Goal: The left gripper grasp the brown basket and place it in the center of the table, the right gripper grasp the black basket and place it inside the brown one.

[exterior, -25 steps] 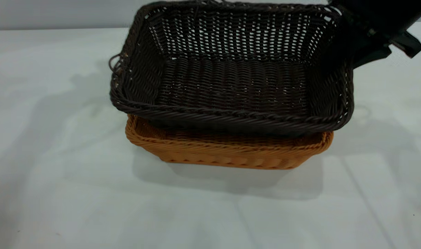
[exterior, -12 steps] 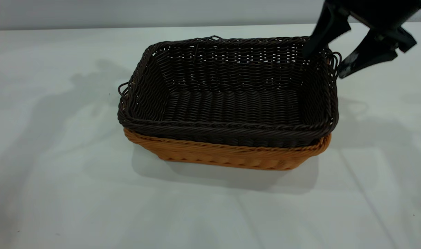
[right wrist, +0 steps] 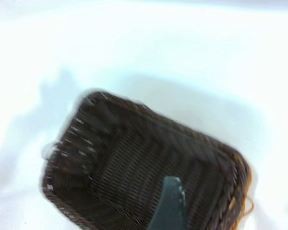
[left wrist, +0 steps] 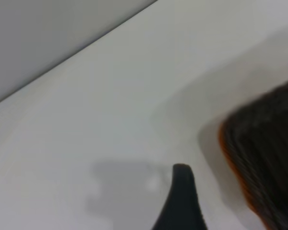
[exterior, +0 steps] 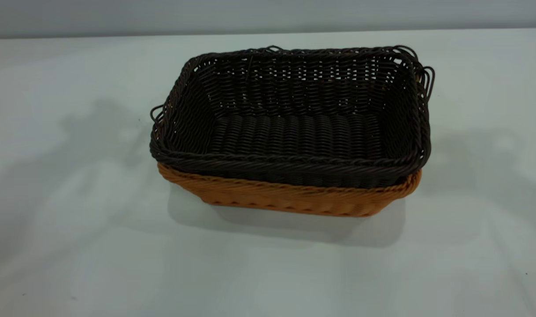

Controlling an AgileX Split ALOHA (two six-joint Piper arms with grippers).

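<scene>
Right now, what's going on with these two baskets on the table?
Nothing is holding either basket. The black basket sits nested inside the brown basket, which rests near the middle of the table. From the outside camera, no arm is in sight. The right gripper hangs above the black basket's inside, and the left gripper is over bare table beside the baskets. Only one dark finger of each shows, so I can't say how their jaws stand. The stacking job looks done.
</scene>
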